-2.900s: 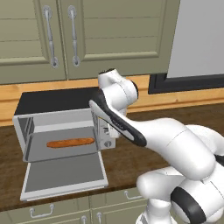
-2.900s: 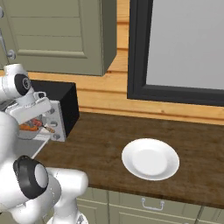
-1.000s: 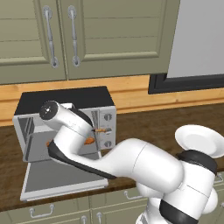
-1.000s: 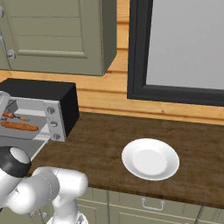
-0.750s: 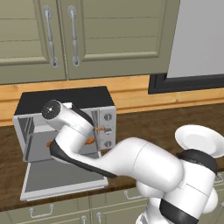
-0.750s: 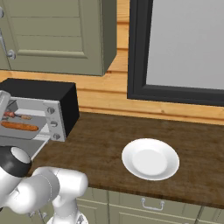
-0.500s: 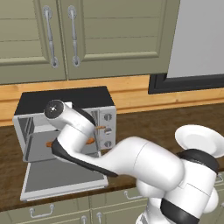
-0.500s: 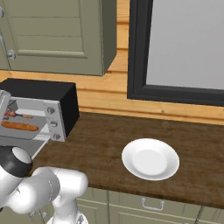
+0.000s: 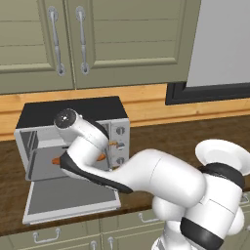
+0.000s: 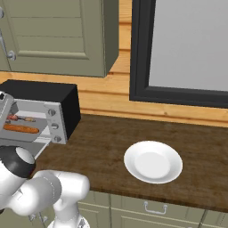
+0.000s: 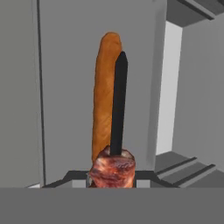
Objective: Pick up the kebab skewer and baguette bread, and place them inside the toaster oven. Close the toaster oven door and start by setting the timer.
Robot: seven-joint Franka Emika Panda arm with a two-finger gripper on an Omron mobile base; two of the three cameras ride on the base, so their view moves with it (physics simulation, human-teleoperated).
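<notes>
The toaster oven (image 9: 73, 111) stands at the left of the counter with its door (image 9: 73, 200) dropped open. My arm reaches over the pulled-out rack and hides the hand in the left base view. The baguette bread (image 10: 21, 129) lies on the rack, and its orange tips (image 9: 101, 157) show on either side of my arm. In the hand view the baguette (image 11: 105, 96) lies just beyond the kebab skewer (image 11: 118, 105). My gripper (image 11: 112, 178) is shut on the skewer at a meat chunk (image 11: 113, 168). The skewer (image 10: 20, 118) sits in front of the oven's opening, above the loaf.
A white plate (image 10: 152, 161) lies on the dark wooden counter to the right of the oven; it also shows behind my arm (image 9: 222, 152). Three knobs (image 9: 119, 145) line the oven's right panel. Cabinets hang above, and a dark-framed window is at the right.
Since nearly three seconds ago my arm has swung from the oven's right side across its opening and carried the skewer over the pulled-out rack. Over the last second it has barely moved.
</notes>
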